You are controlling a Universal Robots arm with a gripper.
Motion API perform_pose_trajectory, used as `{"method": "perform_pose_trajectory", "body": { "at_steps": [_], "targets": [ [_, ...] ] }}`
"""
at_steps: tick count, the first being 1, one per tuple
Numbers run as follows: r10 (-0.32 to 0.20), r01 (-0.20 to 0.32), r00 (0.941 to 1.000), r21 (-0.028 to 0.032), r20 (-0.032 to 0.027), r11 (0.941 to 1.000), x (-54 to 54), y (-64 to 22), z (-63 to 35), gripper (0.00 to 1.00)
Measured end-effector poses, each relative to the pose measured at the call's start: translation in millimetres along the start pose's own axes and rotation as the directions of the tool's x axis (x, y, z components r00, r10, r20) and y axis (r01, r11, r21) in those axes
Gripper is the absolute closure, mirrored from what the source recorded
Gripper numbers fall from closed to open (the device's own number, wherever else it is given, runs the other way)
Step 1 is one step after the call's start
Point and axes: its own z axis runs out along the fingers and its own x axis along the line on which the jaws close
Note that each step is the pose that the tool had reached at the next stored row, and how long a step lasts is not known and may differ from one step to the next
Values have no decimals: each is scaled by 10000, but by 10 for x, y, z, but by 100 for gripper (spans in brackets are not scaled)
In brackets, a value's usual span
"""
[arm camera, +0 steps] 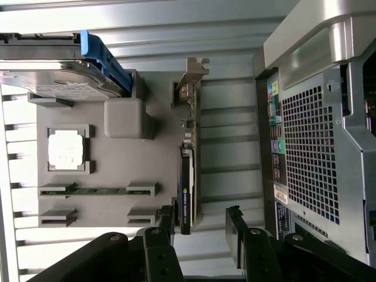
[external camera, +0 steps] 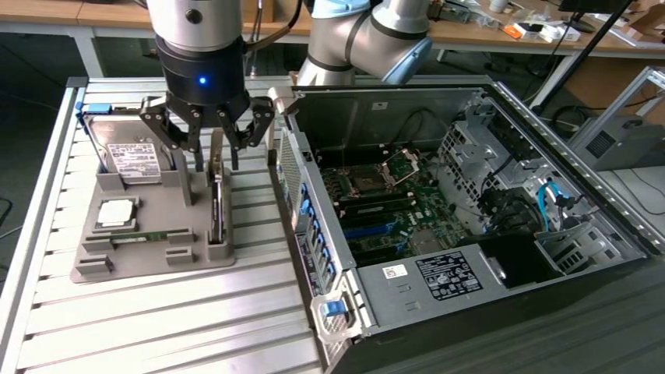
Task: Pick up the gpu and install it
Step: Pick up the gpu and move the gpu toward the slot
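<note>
Two black fingers (arm camera: 235, 226) of the gripper (external camera: 215, 162) hang spread wide over the gpu (external camera: 216, 204), pinching nothing. The card stands on edge in a slot of the grey moulded holder (external camera: 156, 261), probably so that its thin upper edge is offered to a pinch from above. In the exterior view, the boxy silver hard drive (external camera: 130, 160) sits at ten o'clock from the card. The open computer case (external camera: 468, 296) lies at three o'clock, its green motherboard (external camera: 385, 210) bared. The card is a slim dark blade, and the table (external camera: 156, 335) is ribbed aluminium.
</note>
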Motion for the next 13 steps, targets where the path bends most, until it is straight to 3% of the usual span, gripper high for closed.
{"method": "perform_pose_trajectory", "body": {
  "at_steps": [13],
  "targets": [
    [0,0,10000,0,0,10000,1,-1,28,52]
  ]
}}
